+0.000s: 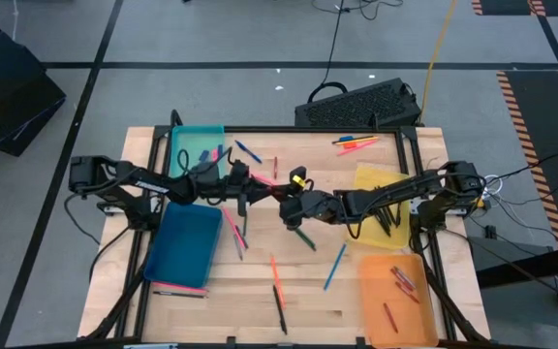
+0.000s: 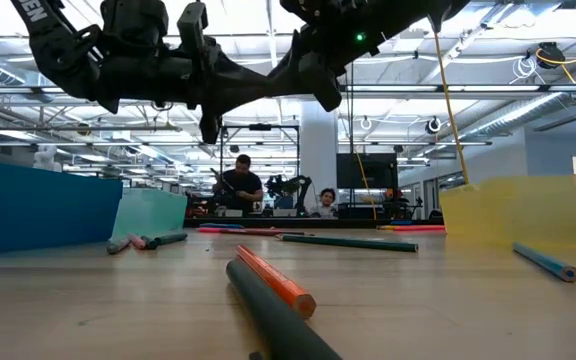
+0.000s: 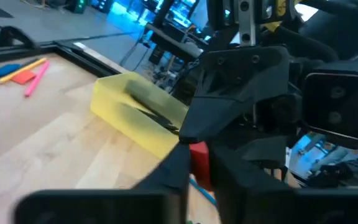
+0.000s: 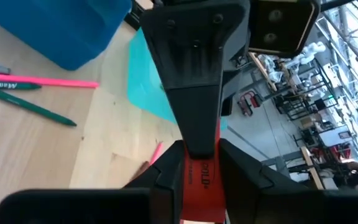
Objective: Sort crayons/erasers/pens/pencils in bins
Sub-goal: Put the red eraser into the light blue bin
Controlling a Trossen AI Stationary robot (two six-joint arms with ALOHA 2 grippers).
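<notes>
Two dark, near-black jointed arms [image 1: 153, 184] of angular moulded segments, white lettering on the left one, thin cables trailing by the right base — each wrist carries a boxy camera [image 4: 281, 25] — and black, flat-faced fingers [image 3: 229, 81].

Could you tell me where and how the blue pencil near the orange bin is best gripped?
Grip the blue pencil at mid-shaft, coming straight down and closing across its width. It lies flat and diagonal on the table, clear of the orange bin, so its middle is open and should balance.
</notes>
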